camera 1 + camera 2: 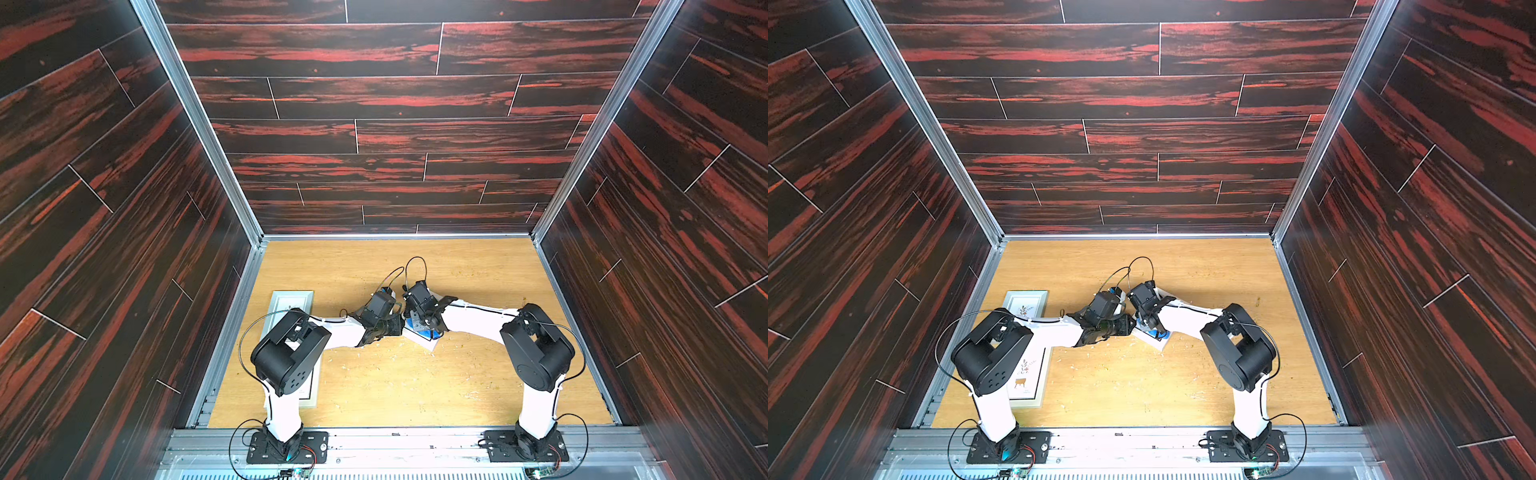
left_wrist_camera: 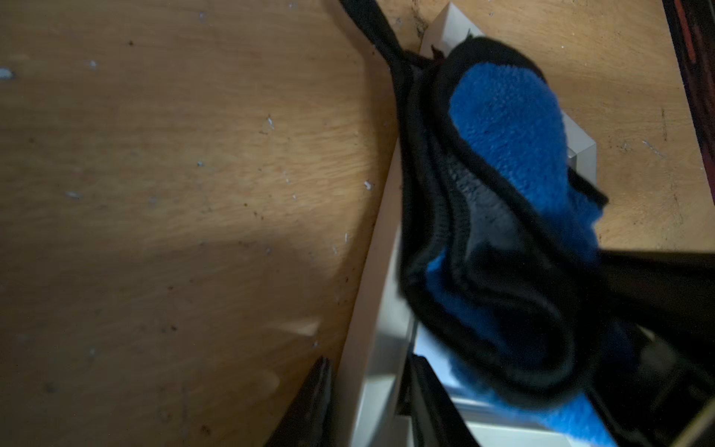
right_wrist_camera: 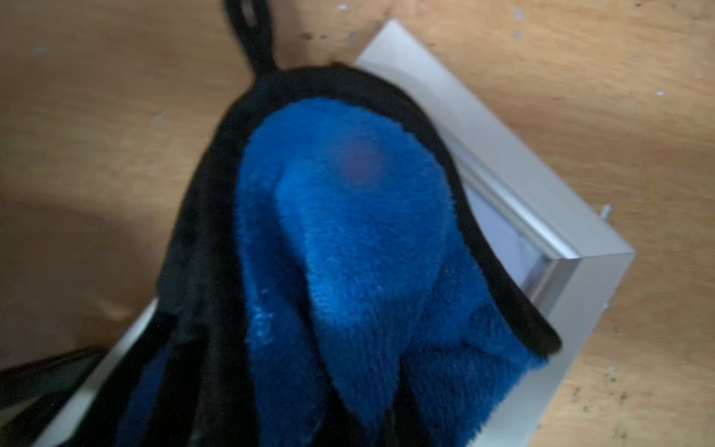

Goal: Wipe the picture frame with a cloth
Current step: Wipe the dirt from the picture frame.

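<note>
A small white picture frame (image 1: 430, 344) (image 1: 1160, 344) lies on the wooden table at mid-table. My left gripper (image 1: 397, 326) (image 2: 369, 360) is part open around its near rail (image 2: 381, 309), one black finger on each side. The bright blue cloth (image 1: 417, 325) (image 3: 348, 232), edged in black, is bunched on top of the frame's glass. My right gripper (image 1: 430, 328) is shut on the cloth and presses it onto the frame. In the right wrist view the cloth hides its fingers. The frame's far corner (image 3: 522, 185) shows beside the cloth.
Two larger picture frames (image 1: 1025, 305) (image 1: 1027, 378) lie at the table's left side, partly under my left arm. Pale scraps dot the table (image 1: 374, 374). Dark wood-patterned walls close in the table at the back and on both sides.
</note>
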Available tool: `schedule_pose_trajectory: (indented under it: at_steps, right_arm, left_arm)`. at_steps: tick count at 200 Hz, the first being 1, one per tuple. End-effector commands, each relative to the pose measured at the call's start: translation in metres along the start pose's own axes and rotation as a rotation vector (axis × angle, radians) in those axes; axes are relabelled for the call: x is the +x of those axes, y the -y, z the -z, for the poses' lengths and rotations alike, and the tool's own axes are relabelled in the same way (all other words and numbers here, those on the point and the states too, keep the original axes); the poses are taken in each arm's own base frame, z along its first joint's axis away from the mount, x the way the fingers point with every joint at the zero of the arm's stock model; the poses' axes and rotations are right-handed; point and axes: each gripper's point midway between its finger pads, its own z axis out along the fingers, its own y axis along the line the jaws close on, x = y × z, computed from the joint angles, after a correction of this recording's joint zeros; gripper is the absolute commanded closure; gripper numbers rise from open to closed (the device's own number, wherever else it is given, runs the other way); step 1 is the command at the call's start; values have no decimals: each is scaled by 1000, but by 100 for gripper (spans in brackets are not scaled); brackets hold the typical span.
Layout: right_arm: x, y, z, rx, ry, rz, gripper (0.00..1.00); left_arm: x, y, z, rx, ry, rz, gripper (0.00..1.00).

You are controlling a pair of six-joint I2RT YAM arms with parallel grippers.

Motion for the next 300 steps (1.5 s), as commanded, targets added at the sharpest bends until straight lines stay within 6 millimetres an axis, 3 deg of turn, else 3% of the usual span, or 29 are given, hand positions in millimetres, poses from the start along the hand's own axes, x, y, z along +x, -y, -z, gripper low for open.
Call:
schedule_pose_trajectory:
  at_steps: [1, 20, 55, 70, 81, 109, 127, 141, 168, 179, 192, 221, 236, 248, 279, 300]
  right_arm:
    - [7, 61, -20, 135, -66, -54, 100]
    - [2, 64, -14, 127, -58, -49, 100]
    - [27, 5, 2, 9, -83, 23, 100]
    - [38, -7, 7, 9, -97, 37, 100]
    - [42, 1, 6, 33, -98, 28, 100]
    - [44, 52, 0, 150, -112, -14, 100]
    - [44, 60, 6, 160, -102, -10, 100]
    - [45, 47, 11, 109, -105, -5, 100]
    - [55, 3, 22, 25, -105, 41, 100]
    - [58, -4, 24, 30, -106, 52, 100]
    - [60, 7, 20, 76, -103, 49, 100]
    - [59, 61, 7, 171, -122, -17, 100]
    - [56, 70, 9, 165, -113, -29, 100]
    - [55, 59, 13, 111, -111, -30, 100]
    - [56, 3, 22, 8, -99, 24, 100]
    - [55, -11, 23, 12, -102, 39, 100]
  left_arm:
    - [63, -54, -2, -179, -205, 43, 64]
    - [62, -55, -1, -185, -198, 45, 64]
    - [62, -56, -2, -187, -196, 47, 64]
    - [62, -56, -2, -187, -196, 48, 64]
    - [63, -57, -1, -189, -199, 49, 64]
    - [64, -58, -1, -191, -202, 52, 64]
    - [63, -58, -1, -194, -198, 53, 64]
    - [62, -59, -1, -196, -192, 55, 64]
    - [62, -59, 0, -197, -192, 55, 64]
    - [62, -60, 0, -200, -194, 56, 64]
    - [62, -60, 0, -201, -195, 55, 64]
    - [63, -60, 0, -200, -196, 56, 64]
    - [62, -60, 1, -200, -192, 56, 64]
    - [62, -60, 1, -200, -190, 59, 64]
    - [60, -60, 0, -198, -189, 60, 64]
    - [62, -60, 0, -201, -194, 61, 64]
